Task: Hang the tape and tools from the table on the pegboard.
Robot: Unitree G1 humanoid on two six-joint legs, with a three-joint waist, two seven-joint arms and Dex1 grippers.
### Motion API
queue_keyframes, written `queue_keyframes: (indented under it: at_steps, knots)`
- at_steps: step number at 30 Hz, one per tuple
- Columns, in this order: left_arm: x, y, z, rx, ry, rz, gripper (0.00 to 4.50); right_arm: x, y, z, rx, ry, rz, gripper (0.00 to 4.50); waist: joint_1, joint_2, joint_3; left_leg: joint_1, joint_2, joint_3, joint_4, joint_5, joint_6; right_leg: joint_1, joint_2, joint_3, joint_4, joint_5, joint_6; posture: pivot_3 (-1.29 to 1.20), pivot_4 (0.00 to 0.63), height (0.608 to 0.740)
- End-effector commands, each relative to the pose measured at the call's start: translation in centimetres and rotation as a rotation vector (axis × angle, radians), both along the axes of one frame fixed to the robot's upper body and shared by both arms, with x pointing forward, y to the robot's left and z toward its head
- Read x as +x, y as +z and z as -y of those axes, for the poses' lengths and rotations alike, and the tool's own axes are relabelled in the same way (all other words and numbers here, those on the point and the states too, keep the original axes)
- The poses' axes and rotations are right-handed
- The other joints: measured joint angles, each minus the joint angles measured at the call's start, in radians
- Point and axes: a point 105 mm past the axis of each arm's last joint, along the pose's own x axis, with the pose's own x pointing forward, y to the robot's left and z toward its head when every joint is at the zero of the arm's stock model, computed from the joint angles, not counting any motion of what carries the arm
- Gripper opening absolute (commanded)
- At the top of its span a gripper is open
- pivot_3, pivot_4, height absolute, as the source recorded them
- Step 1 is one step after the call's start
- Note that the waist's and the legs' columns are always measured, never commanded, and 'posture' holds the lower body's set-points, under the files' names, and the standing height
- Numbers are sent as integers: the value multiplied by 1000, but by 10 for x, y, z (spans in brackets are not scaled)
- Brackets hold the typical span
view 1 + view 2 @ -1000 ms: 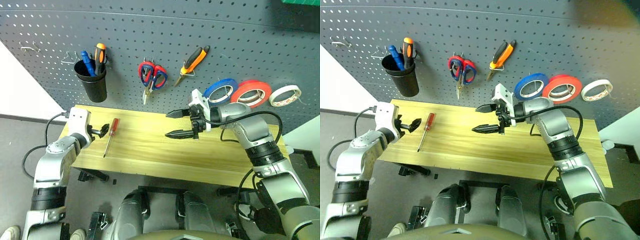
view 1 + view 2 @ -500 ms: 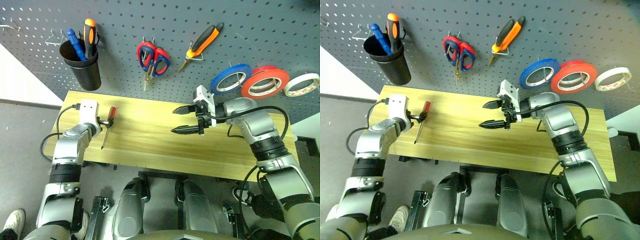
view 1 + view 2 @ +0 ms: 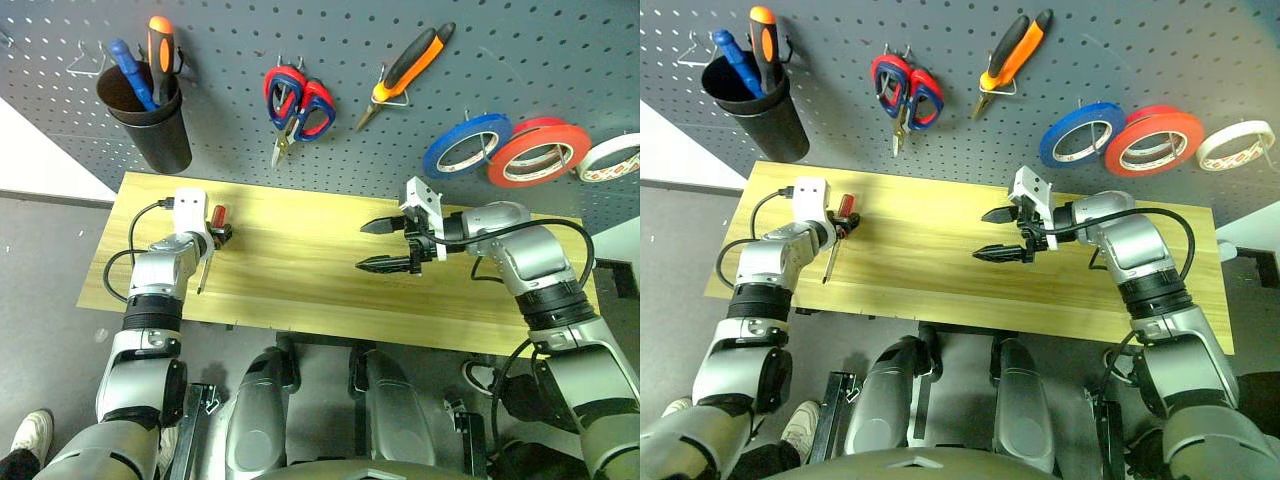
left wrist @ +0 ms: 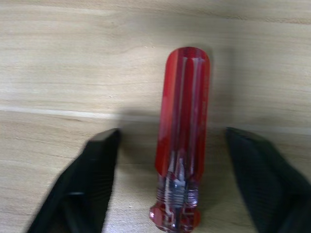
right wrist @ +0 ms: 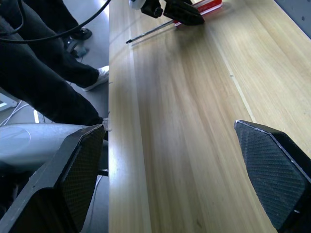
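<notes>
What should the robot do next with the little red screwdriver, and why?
Probably squeeze the left hand shut. The red screwdriver lies flat on the table, its handle between the two black fingers, with gaps still on both sides. Closing gives a grip before lifting it toward the pegboard.

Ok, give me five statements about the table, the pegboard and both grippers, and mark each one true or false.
1. The red-handled screwdriver lies on the table between the left gripper's open fingers. True.
2. The right gripper is shut on the red tape. False: it is open with nothing between its fingers, above the table, and the red tape hangs on the pegboard.
3. The orange-and-black pliers hang on the pegboard. True.
4. The black cup stands on the table. False: it hangs on the pegboard and holds two screwdrivers.
5. The blue tape lies on the table. False: it hangs on the pegboard beside the red tape.
</notes>
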Motion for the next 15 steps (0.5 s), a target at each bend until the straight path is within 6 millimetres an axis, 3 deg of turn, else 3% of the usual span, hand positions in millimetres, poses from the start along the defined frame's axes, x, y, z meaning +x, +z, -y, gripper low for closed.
queue_keyframes:
  at_steps: [1,5,9,15]
  knots:
    - [-15,-19,-7,-8,33,-83,2059,1,14,4,14,2,56,4500,-3,0,0,0,0,0,0,0,0,0,0,0,0,0,0,-15,455,730]
    - [-24,-24,-10,-22,66,-103,890,3,14,3,9,3,70,4500,-13,0,0,0,0,0,-1,-1,-2,0,0,0,0,0,0,-17,450,730]
    - [-26,-23,-11,-24,76,-97,892,5,14,2,11,4,80,4500,-14,0,0,0,0,0,-1,-1,-3,0,0,0,-1,0,0,-12,432,730]
    - [-32,4,-1,-15,-13,-16,892,5,26,1,60,30,94,4500,-14,0,-1,-2,0,0,-2,1,-7,-2,0,0,-2,0,1,2,355,730]
